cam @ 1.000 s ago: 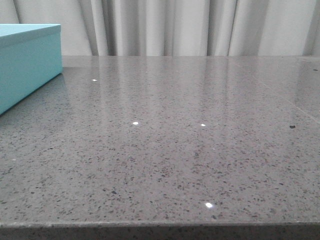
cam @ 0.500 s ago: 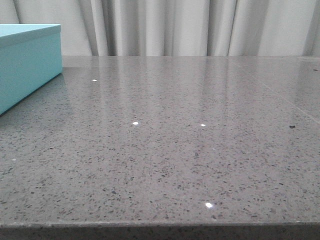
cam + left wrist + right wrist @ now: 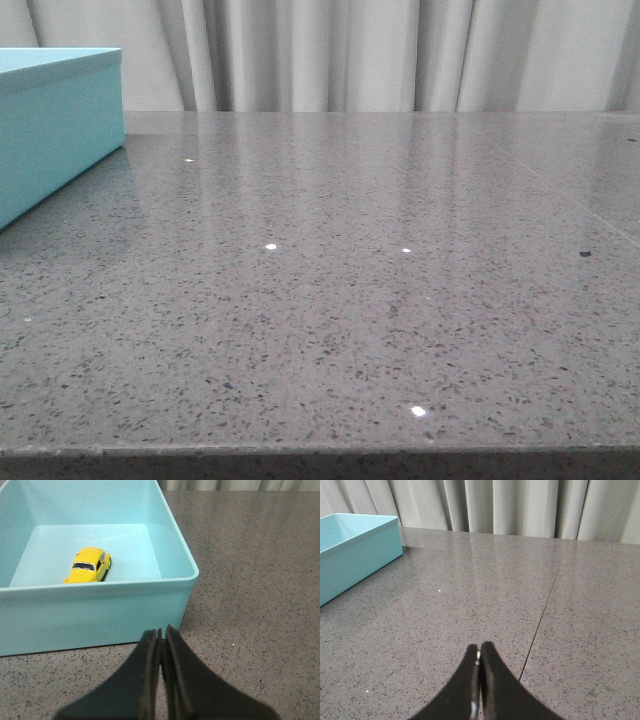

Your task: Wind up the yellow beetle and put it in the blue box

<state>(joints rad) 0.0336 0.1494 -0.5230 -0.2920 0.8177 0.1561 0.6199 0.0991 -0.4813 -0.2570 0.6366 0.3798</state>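
Observation:
The blue box [image 3: 100,610] stands open at the table's left; its corner shows in the front view [image 3: 60,130] and in the right wrist view [image 3: 355,555]. The yellow beetle [image 3: 89,565] sits on its wheels on the box floor, near the wall closest to my left gripper. My left gripper [image 3: 162,630] is shut and empty, above the table just outside that wall. My right gripper [image 3: 479,647] is shut and empty, over the bare grey table, well to the right of the box. Neither gripper shows in the front view.
The grey speckled table [image 3: 350,300] has a seam line [image 3: 545,605] running across it beside my right gripper. Pale curtains [image 3: 350,50] hang behind the table's far edge. A small dark speck [image 3: 585,254] lies at the right.

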